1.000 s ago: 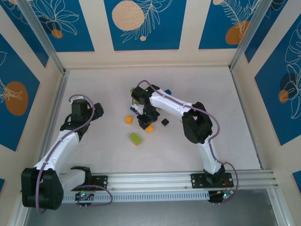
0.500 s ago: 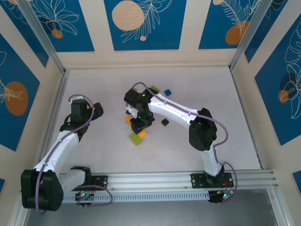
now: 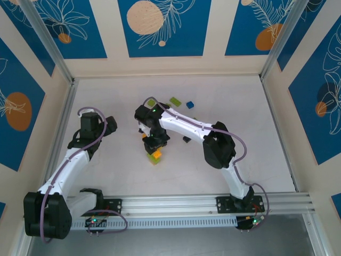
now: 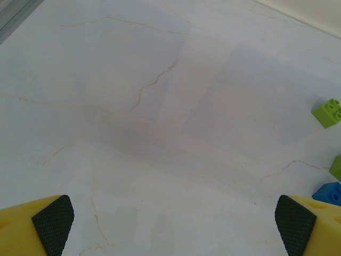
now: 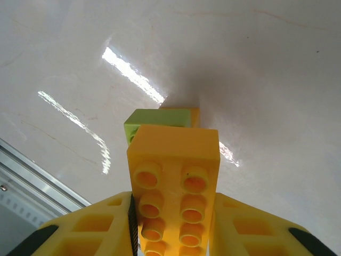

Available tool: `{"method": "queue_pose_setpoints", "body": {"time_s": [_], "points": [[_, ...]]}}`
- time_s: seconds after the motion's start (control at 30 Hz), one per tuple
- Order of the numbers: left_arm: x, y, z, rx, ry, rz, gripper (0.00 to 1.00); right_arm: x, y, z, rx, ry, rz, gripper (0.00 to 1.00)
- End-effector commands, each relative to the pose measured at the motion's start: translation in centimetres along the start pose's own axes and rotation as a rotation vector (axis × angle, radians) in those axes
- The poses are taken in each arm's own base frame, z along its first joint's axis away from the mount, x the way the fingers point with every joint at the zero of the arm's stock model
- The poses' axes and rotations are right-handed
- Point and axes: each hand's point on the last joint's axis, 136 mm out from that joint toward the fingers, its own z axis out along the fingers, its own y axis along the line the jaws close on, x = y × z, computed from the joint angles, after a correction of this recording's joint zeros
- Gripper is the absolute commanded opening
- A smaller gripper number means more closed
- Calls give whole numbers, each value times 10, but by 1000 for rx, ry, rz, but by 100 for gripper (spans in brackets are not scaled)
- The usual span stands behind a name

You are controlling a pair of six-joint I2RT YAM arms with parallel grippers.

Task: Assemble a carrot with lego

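My right gripper is shut on a long orange lego brick, held with its studs facing the camera. Just beyond the brick's tip a lime green brick lies on the table with a small orange brick against it. From above, the right gripper hovers right over this lime brick. Another orange brick lies beside the gripper, and a black one lies to its right. My left gripper stands open over bare table, its pads wide apart.
A lime piece and a blue brick lie farther back. The left wrist view has a lime brick and a blue one at its right edge. Walls enclose the table on three sides, with a metal rail in front.
The right arm has swung left and nearer with the orange brick, from over the black and orange bricks to above the lime brick. The left arm has stayed still.
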Motion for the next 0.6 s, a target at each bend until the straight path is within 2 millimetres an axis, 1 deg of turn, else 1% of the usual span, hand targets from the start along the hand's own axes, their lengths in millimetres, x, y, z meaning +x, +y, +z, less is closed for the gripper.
{"method": "queue_pose_setpoints", "body": {"time_s": [0.0,0.13,0.57], "points": [[-9,5,-4,-19,-26,-20,100,3,7,-1,-7,19,2,34],[-8,5,-2,-19,-22,-21,100,4,10,4,-11,32,-5,34],[-8,5,-3,-16,-23,-19,100,11,8,15,21,76,5,35]]}}
